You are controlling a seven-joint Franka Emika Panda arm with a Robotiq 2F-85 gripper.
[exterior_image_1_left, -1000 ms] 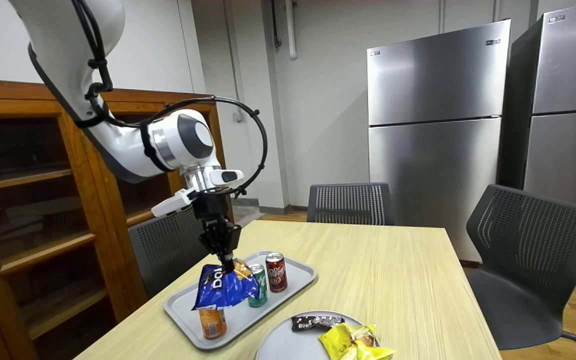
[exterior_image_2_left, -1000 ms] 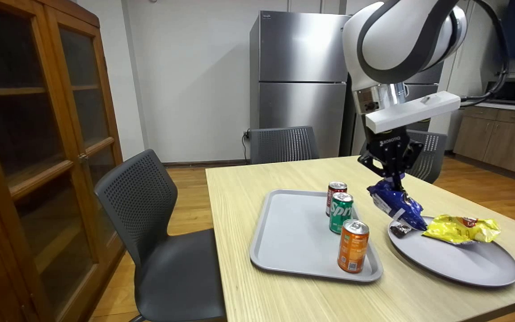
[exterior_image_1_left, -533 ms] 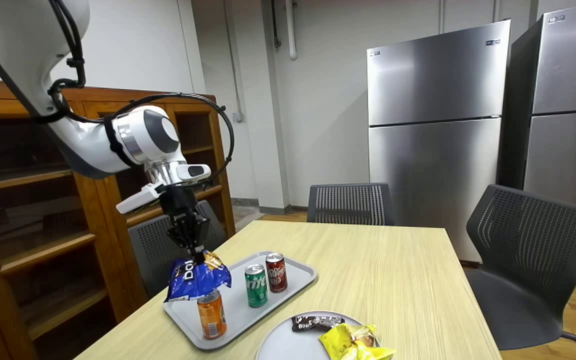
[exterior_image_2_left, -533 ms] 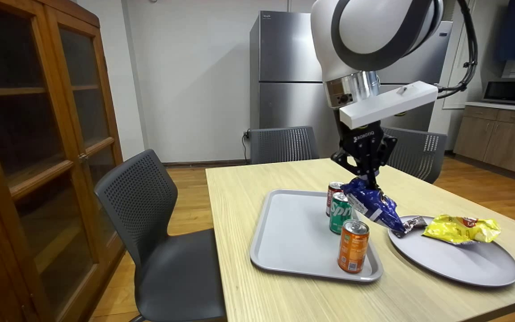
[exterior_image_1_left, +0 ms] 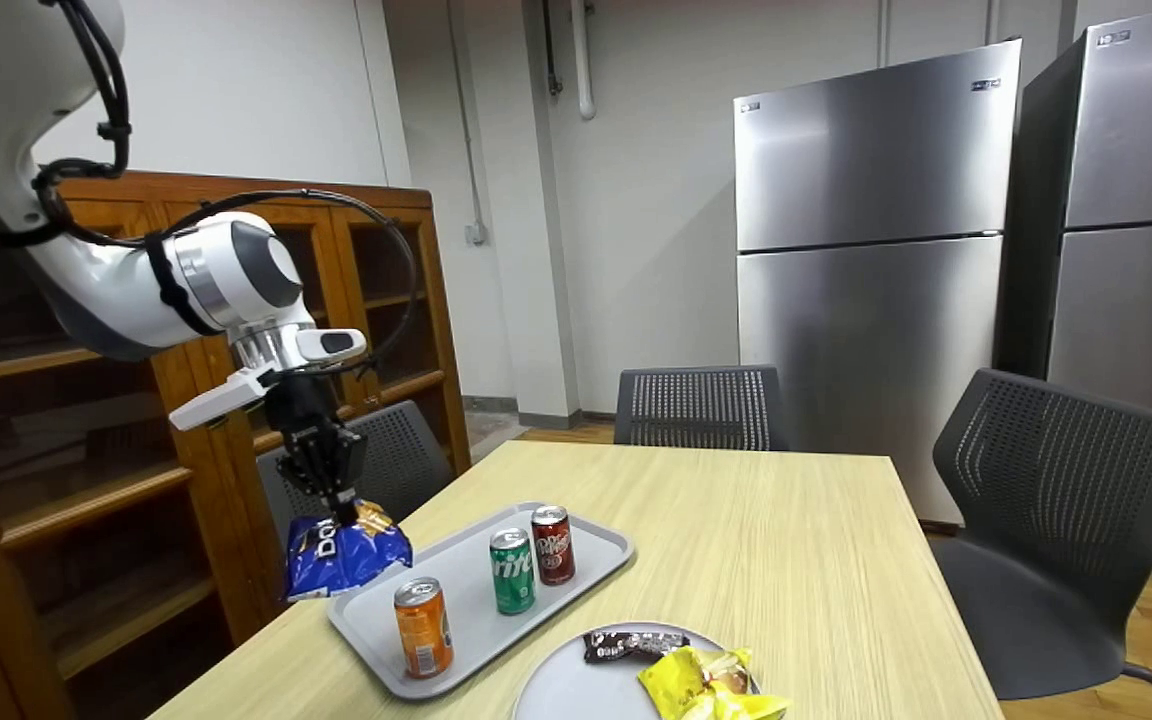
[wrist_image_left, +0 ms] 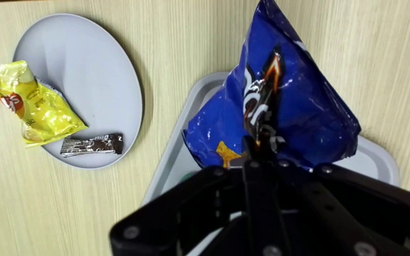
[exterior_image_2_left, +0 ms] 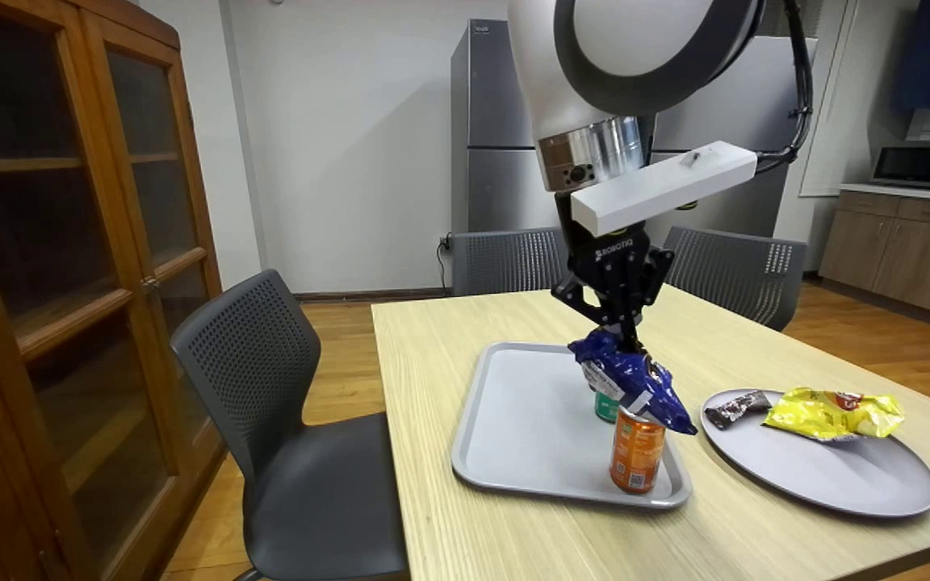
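My gripper is shut on the top of a blue Doritos bag and holds it in the air. In an exterior view the gripper (exterior_image_1_left: 344,512) and bag (exterior_image_1_left: 351,558) are at the grey tray's (exterior_image_1_left: 474,625) far left end. Another exterior view shows the gripper (exterior_image_2_left: 628,339) with the bag (exterior_image_2_left: 634,383) hanging over the tray's (exterior_image_2_left: 521,436) can side. An orange can (exterior_image_1_left: 423,628), a green Sprite can (exterior_image_1_left: 512,572) and a dark red Dr Pepper can (exterior_image_1_left: 553,548) stand on the tray. In the wrist view the bag (wrist_image_left: 301,99) covers much of the tray (wrist_image_left: 171,149).
A round grey plate (exterior_image_2_left: 828,484) holds a yellow chip bag (exterior_image_2_left: 832,413) and a dark-wrapped bar (exterior_image_2_left: 735,409). Chairs (exterior_image_1_left: 701,410) stand round the wooden table (exterior_image_1_left: 736,540). A wooden glass-door cabinet (exterior_image_2_left: 69,282) and steel refrigerators (exterior_image_1_left: 866,280) stand behind.
The arm has carried the blue bag leftward in both exterior views, away from the plate and across the tray's can side. The gripper stays shut on it. The cans and plate have not moved.
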